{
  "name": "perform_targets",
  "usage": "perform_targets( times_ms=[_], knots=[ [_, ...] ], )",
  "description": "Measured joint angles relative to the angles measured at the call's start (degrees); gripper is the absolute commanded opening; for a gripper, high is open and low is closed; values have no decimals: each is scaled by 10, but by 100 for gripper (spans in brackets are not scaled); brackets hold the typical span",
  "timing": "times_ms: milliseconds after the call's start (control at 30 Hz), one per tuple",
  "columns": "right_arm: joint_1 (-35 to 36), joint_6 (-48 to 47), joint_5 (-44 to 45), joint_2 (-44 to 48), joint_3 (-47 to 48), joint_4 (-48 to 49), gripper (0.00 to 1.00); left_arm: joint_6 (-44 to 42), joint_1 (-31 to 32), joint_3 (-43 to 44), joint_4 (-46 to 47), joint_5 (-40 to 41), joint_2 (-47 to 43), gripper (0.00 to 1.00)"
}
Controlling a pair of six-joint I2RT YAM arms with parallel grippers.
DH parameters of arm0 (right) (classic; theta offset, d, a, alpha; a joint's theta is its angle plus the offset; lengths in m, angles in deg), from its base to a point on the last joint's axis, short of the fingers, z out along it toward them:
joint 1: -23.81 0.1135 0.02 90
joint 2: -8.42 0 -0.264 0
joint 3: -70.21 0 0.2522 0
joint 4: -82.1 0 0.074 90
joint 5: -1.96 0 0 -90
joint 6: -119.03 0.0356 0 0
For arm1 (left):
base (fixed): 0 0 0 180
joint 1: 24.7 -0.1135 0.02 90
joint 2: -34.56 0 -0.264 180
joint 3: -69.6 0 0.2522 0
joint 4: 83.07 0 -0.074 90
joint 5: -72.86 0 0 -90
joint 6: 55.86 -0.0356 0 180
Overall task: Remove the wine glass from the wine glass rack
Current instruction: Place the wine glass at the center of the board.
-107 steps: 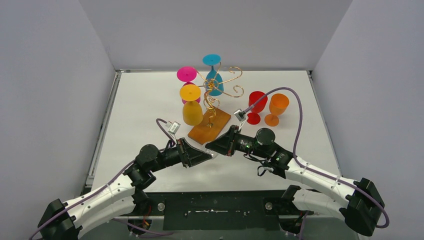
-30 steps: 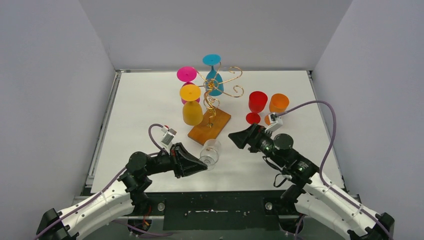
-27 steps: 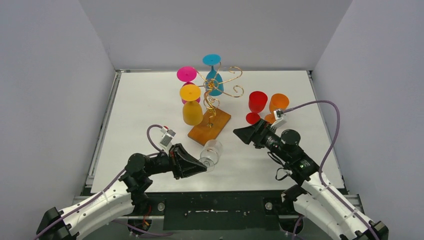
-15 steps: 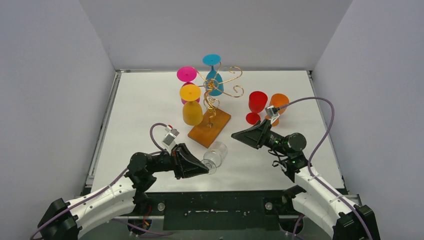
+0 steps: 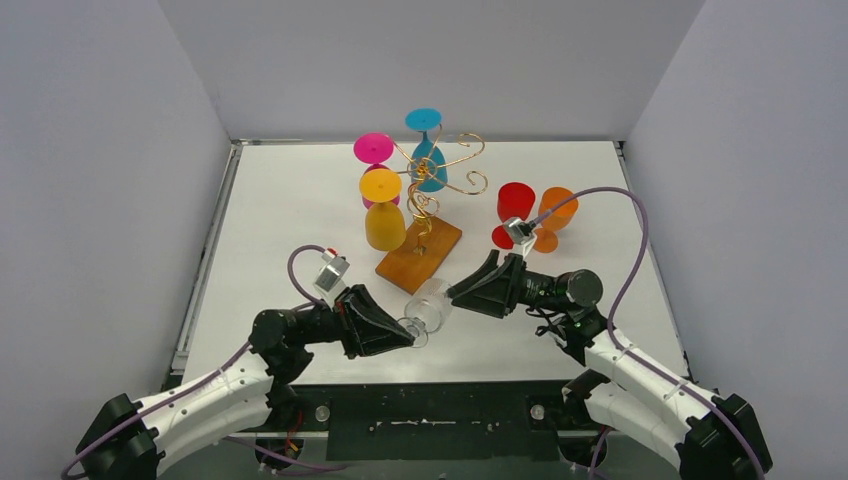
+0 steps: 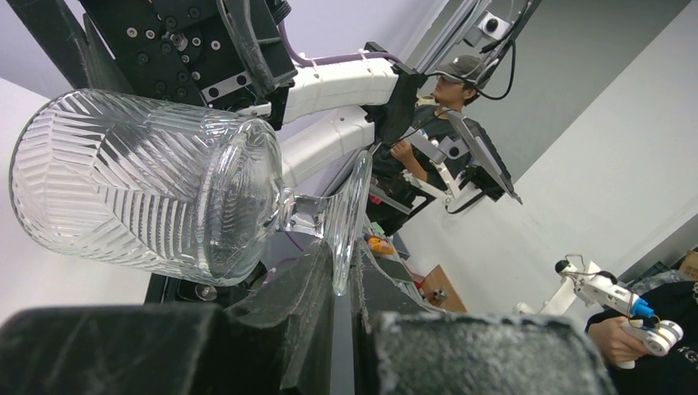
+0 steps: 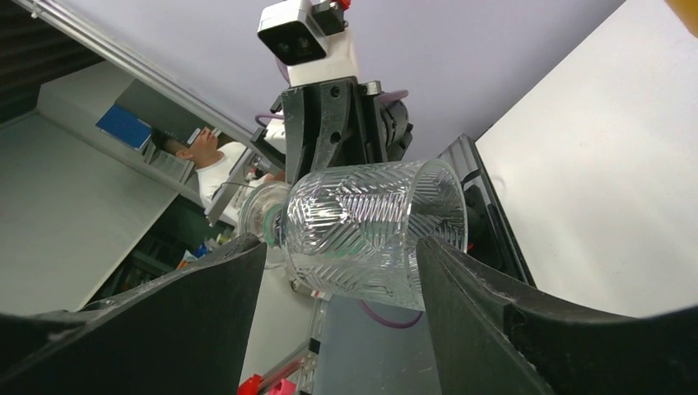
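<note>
The right gripper point(image 5: 453, 292) has swung in from the right side of the table point(image 5: 290, 200). Its jaws, wide but narrowing, now straddle the bowl of the clear wine glass point(image 5: 429, 304), seemingly without touching it. The left gripper point(image 5: 409, 333) stays pinched on the glass's foot, holding it sideways near the table's near edge, off the wine glass rack point(image 5: 428, 195). A handover looks likely. The bowl is empty. A yellow glass point(image 5: 384, 222), a pink glass point(image 5: 373, 149) and a blue glass point(image 5: 430, 165) hang on the rack.

The wine glass point(image 6: 148, 197) looks clear and ridged, the rack point(image 5: 424, 208) shiny gold wire.
</note>
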Motion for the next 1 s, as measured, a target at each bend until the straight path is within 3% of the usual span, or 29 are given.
perform_targets(
  times_ms=[367, 433, 533, 667, 800, 1000],
  knots=[
    [0, 62, -35, -35, 0, 96, 55, 13, 3, 0, 56, -9, 20, 0],
    [1, 68, -41, -40, 4, 102, 59, 16, 3, 0, 71, -15, 33, 0],
    [1, 59, -54, -42, 19, 83, 78, 3, 3, 2, 72, -34, 44, 0],
    [2, -30, -57, -31, 77, -66, 92, -96, 3, 20, -28, -60, 32, 0],
    [0, -170, -25, -10, 149, -254, 95, -206, 2, 54, -148, -74, 8, 0],
    [-5, -314, 31, 25, 209, -412, 97, -357, 3, 89, -357, -87, -18, 0]
  ],
)
